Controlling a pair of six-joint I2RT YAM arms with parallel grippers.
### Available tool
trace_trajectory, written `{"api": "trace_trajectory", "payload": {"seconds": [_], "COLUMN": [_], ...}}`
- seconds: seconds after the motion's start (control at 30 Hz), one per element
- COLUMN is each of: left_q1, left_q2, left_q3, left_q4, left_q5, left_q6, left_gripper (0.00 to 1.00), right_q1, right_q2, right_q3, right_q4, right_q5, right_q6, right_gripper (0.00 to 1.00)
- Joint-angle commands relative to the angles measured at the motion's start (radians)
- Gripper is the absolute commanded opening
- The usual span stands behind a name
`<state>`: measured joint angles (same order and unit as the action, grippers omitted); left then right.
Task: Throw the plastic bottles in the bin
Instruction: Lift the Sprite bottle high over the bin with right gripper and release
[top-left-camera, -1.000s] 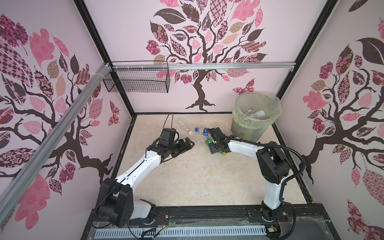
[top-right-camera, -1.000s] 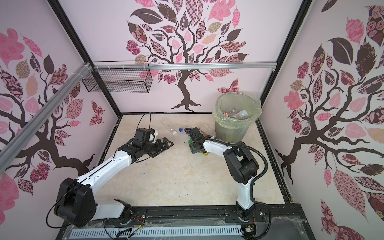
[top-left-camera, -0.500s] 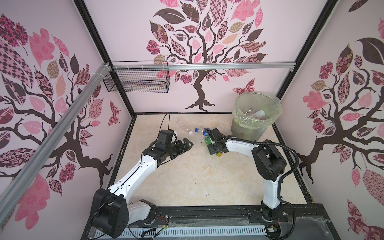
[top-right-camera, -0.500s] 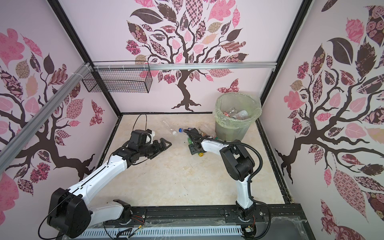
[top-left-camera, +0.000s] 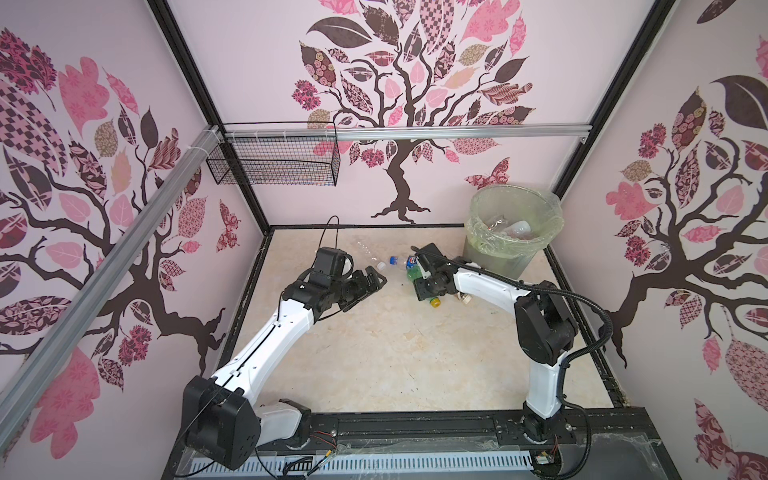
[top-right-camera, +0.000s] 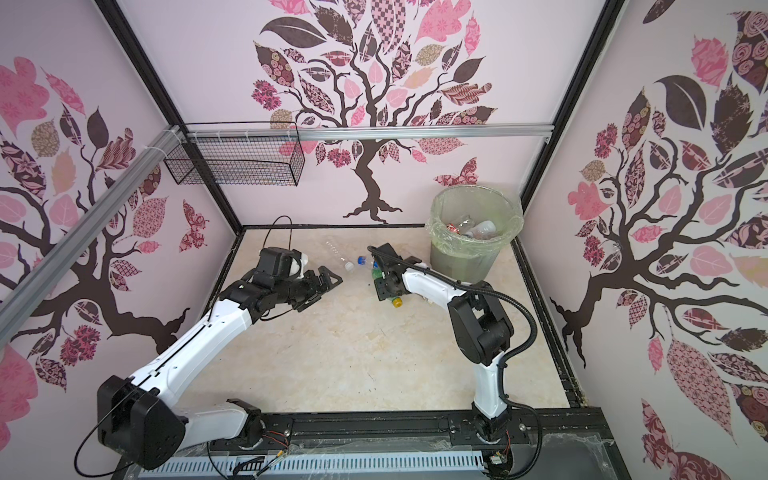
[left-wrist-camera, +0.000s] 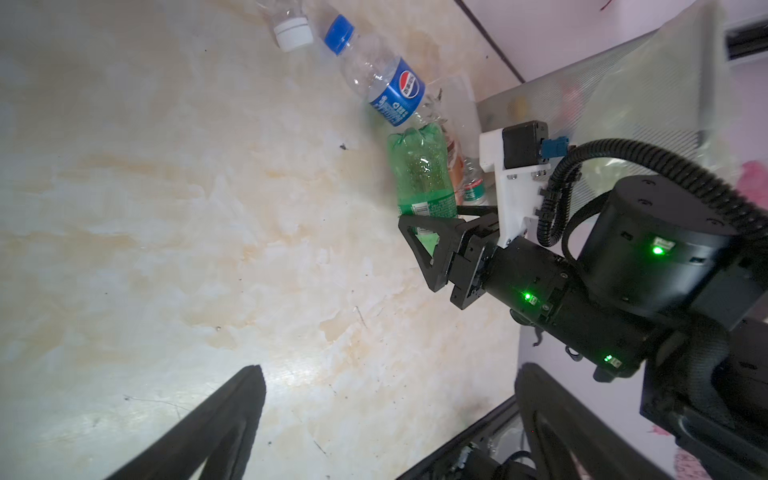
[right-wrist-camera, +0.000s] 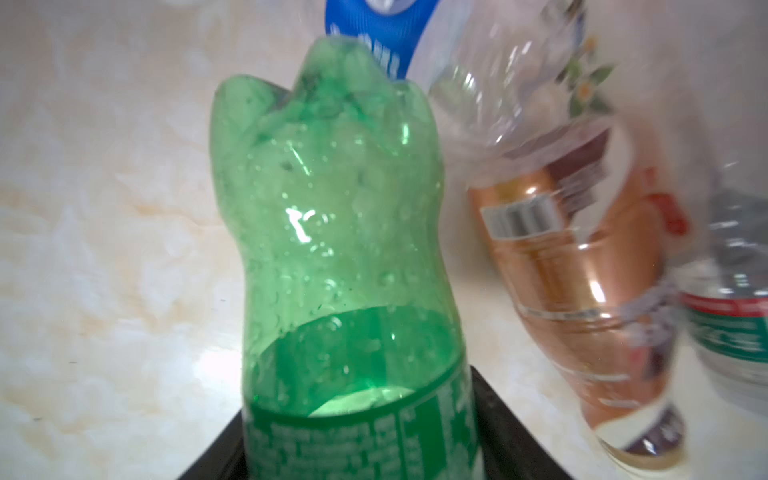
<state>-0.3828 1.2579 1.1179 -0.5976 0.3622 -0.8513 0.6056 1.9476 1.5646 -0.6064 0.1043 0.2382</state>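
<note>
1. In both top views the bin (top-left-camera: 494, 257) (top-right-camera: 461, 264) stands at the upper right of the tabletop (top-left-camera: 374, 353), close to the back wall. We see a few bottles lying inside its bag.
2. The right gripper (top-left-camera: 424, 286) (top-right-camera: 384, 286) sits just below the middle of the frame, left of the bin and low over the tabletop.
3. Its fingers are closed on the green bottle (left-wrist-camera: 419, 174) (right-wrist-camera: 340, 216), one on each side of the labelled part. The yellow cap (top-left-camera: 435, 304) pokes out below the gripper in a top view.
4. We cannot say for sure whether the green bottle is lifted. It looks to us as if it is just lifting off the tabletop.
5. The blue-labelled bottle (top-left-camera: 405, 261) (left-wrist-camera: 390, 87) lies just up and left of the right gripper, with its base against the green bottle's base.
6. The clear bottle (top-left-camera: 370, 253) (left-wrist-camera: 291, 31) with a white cap lies further left, its cap just beside the blue cap.
7. In the right wrist view a brown-labelled bottle (right-wrist-camera: 573, 249) and a red-and-green-labelled bottle (right-wrist-camera: 731, 332) lie just beside the green bottle, both blurred.
8. The left gripper (top-left-camera: 365, 295) (top-right-camera: 322, 293) is left of centre. Its fingers are spread wide with only bare tabletop between them, near the bottles but apart from them.
9. The wire basket (top-left-camera: 274, 166) hangs at the upper left, on the rail.
</note>
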Motion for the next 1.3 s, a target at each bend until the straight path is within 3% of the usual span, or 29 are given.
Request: {"api": "trace_trajectory", "payload": {"seconds": [0.0,0.3,0.6,0.8,0.93,1.07,1.27], "left_q1": [0.004,0.005,-0.033,-0.080,-0.080,-0.072,-0.053], "left_q2": [-0.081,-0.008,0.084,0.145,0.225,0.311,0.378], "left_q3": [0.088,0.334,0.508,0.579,0.733,0.874,0.929], "left_q4": [-0.062,-0.150,-0.151,-0.061,-0.106,-0.130,-0.135], "left_q5": [0.020,-0.023,0.010,-0.036,-0.032,0.020,0.096], "left_q6": [-0.140,-0.110,-0.250,-0.290,-0.239,-0.241,-0.273], "left_gripper": [0.98,0.98,0.98,0.98,0.98,0.98,0.98], "right_q1": [0.000,0.000,-0.004,-0.178,-0.295,-0.299,-0.298], "right_q2": [-0.109,-0.197,-0.169,-0.239,-0.213,-0.231,-0.253], "right_q3": [0.209,0.507,0.947,0.967,1.063,1.065,0.970], "right_q4": [-0.252,-0.377,-0.401,-0.323,-0.315,-0.209,-0.119], "right_q5": [-0.012,0.176,0.443,0.439,0.427,0.485,0.527], "right_q6": [0.068,0.066,-0.088,-0.046,-0.001,-0.052,-0.110], "right_gripper": [0.60,0.60,0.58,0.55,0.56,0.56,0.57]}}
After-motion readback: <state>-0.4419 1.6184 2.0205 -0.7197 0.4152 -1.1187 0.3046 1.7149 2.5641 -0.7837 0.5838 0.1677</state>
